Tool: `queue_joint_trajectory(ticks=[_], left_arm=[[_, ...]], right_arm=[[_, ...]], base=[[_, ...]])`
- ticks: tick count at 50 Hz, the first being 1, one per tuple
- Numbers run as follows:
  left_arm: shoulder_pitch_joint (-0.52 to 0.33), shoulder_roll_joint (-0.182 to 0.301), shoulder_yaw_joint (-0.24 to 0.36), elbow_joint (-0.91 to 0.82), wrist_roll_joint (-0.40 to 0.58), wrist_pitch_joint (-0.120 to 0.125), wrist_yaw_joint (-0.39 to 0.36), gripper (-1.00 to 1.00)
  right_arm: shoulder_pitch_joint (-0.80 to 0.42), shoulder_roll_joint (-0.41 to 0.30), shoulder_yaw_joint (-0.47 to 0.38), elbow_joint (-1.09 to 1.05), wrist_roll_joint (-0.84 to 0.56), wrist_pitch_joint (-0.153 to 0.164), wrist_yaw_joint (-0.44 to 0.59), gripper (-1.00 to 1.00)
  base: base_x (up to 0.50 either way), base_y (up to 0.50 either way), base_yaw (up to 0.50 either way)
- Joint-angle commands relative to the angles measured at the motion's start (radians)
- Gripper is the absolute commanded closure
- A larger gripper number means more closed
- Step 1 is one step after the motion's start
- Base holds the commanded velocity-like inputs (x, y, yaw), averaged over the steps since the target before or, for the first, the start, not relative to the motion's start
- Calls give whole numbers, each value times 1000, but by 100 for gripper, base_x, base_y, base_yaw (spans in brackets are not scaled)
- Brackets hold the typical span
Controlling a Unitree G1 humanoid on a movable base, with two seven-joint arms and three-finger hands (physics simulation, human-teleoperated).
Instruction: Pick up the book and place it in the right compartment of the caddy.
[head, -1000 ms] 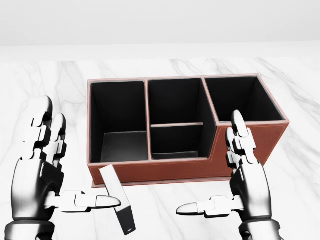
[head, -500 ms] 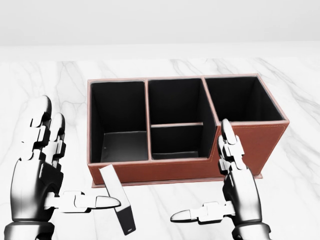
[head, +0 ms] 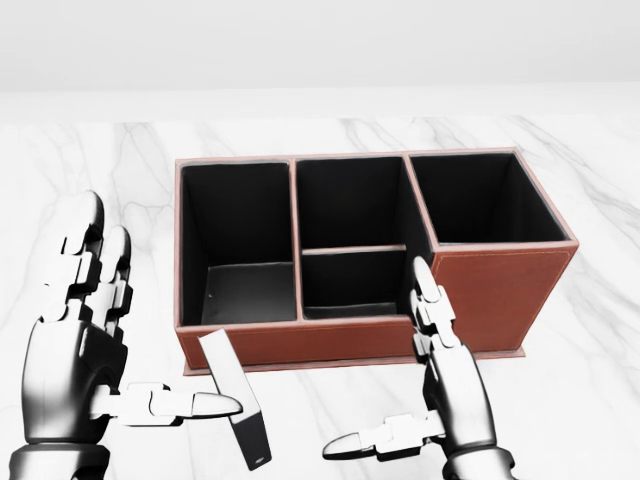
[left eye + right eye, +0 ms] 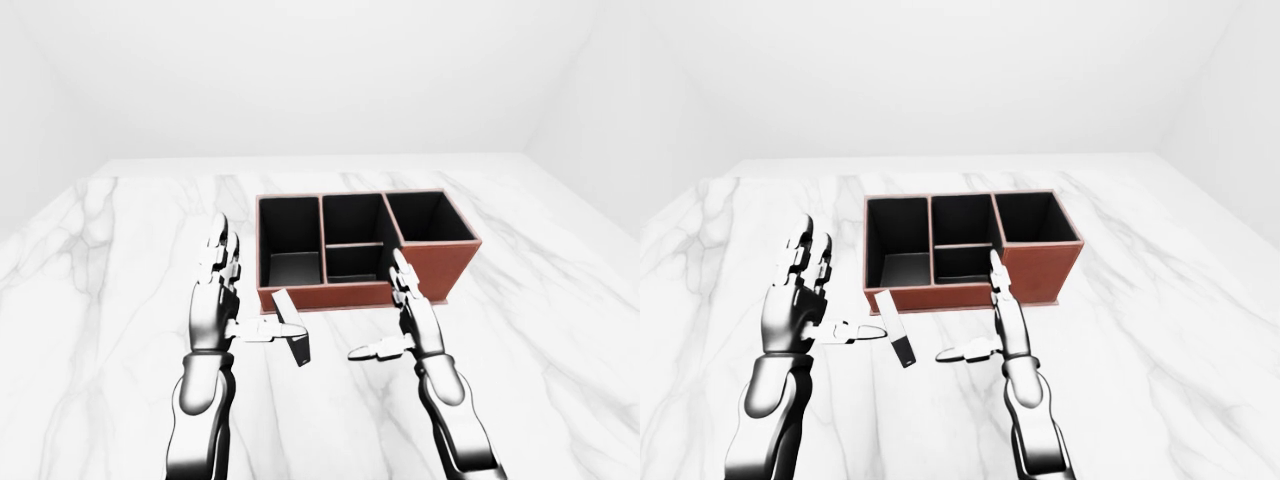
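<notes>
The book (image 3: 236, 402), thin with a white cover and a black end, lies tilted on the marble just below the caddy's left compartment. The brown caddy (image 3: 500, 290) has black insides; its right compartment (image 3: 482, 200) holds nothing. My left hand (image 3: 150, 330) is open at the lower left of the head view, fingers upright, and its thumb (image 3: 190, 404) points right with the tip across the book; I cannot tell whether it touches. My right hand (image 3: 385, 365) is open to the right of the book, fingers upright before the caddy's near wall, holding nothing.
The white marble table (image 4: 110, 270) spreads wide on both sides of the caddy and ends at a far edge near the white wall (image 4: 320, 80). The caddy's middle section is split in two by a low divider (image 3: 353, 249).
My right hand has slid left, from before the caddy's right compartment wall toward the middle section. The left hand, the book and the caddy have stayed put.
</notes>
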State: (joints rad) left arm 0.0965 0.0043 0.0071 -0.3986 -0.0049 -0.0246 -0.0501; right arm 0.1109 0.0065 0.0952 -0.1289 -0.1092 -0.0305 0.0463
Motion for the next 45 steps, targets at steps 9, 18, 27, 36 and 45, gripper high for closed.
queue_joint_trajectory(ticks=[9,18,27,36,45], left_arm=[[-1,1,1,12,3,-12,-3,-100],[-3,0,-1,15,7,-14,-2,-100],[-2,1,0,15,5,-15,-2,-100],[-3,0,-4,18,9,-15,-1,-100],[-5,0,0,24,5,-19,-1,-100]], right_arm=[[-5,10,67,16,-19,58,1,-100],[-28,21,87,45,-21,96,7,-100],[-54,33,107,52,-33,118,1,-100],[-76,42,119,90,-47,118,0,-100],[-97,57,140,116,-66,118,4,-100]], base=[[0,0,0],[0,0,0],[0,0,0],[0,0,0],[0,0,0]])
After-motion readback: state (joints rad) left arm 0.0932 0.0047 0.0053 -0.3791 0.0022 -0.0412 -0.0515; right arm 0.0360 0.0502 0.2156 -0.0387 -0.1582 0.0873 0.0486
